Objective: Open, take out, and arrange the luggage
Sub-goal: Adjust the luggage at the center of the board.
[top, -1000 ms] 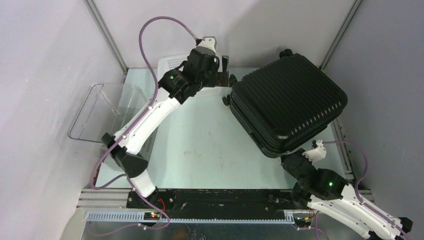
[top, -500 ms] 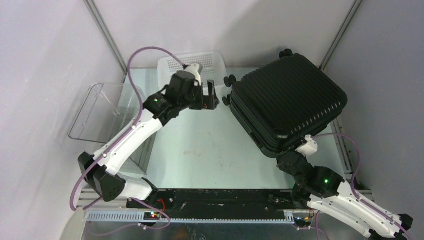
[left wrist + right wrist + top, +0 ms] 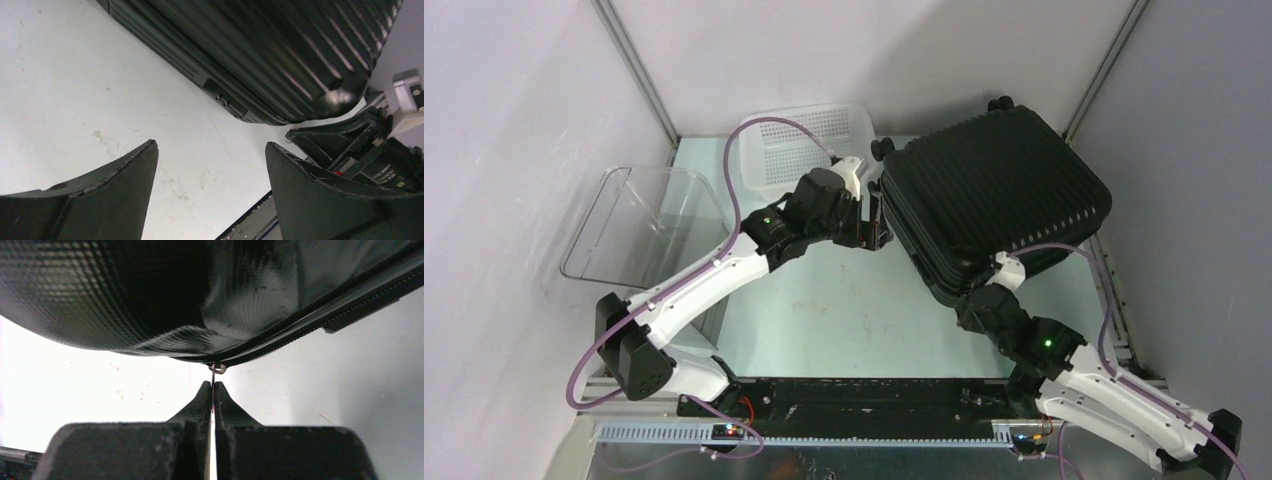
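Note:
The luggage (image 3: 999, 190) is a black ribbed hard-shell suitcase lying closed on the right half of the table, wheels toward the back. It fills the top of the left wrist view (image 3: 260, 45) and of the right wrist view (image 3: 150, 290). My left gripper (image 3: 874, 225) is open and empty, close beside the suitcase's left edge; in its own view the gripper (image 3: 210, 145) hangs over bare table. My right gripper (image 3: 972, 302) is at the suitcase's near corner. In its own view the gripper (image 3: 212, 386) is shut on the thin metal zipper pull (image 3: 216, 370) that hangs from the zip line.
A white perforated basket (image 3: 799, 135) stands at the back, left of the suitcase. A clear plastic bin (image 3: 639, 215) sits on the table's left part. The right arm (image 3: 370, 145) shows in the left wrist view. Grey walls close in on three sides.
My left gripper has moved from over the basket down and right to the suitcase's left edge. My right gripper has moved left along the near corner, and the suitcase has shifted slightly.

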Motion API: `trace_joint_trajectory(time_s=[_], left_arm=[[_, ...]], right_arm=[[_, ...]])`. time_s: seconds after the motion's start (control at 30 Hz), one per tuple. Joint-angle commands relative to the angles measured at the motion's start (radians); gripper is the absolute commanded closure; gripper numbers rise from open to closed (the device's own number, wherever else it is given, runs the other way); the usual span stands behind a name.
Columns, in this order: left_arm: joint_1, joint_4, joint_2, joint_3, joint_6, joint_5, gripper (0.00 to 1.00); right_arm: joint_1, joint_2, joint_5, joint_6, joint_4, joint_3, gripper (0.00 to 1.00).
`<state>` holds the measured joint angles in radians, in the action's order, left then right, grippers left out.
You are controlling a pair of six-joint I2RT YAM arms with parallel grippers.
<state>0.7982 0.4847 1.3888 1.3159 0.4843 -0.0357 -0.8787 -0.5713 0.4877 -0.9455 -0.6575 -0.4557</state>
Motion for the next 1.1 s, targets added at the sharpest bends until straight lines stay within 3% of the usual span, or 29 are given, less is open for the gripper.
trace_joint_trajectory(time_s=[0.0,0.27,0.5,0.8,1.07], left_arm=[[0.001,-0.047,-0.021,-0.035,0.035,-0.046,0.18],[0.002,-0.124,-0.088,-0.195,0.150,-0.077,0.32],[0.006,-0.418,-0.047,-0.393,0.457,-0.156,0.44],[0.033,-0.612,0.155,-0.319,0.593,-0.153,0.44],[0.036,-0.600,0.274,-0.239,0.609,-0.128,0.45]], right_arm=[[0.030,-0.120,-0.150,0.108,0.248,-0.049,1.00],[0.020,-0.191,-0.205,0.150,0.280,-0.082,1.00],[0.031,-0.096,-0.244,0.130,0.278,0.001,1.00],[0.035,0.009,-0.213,0.058,0.265,0.074,1.00],[0.037,0.002,-0.213,0.051,0.301,0.074,1.00]])
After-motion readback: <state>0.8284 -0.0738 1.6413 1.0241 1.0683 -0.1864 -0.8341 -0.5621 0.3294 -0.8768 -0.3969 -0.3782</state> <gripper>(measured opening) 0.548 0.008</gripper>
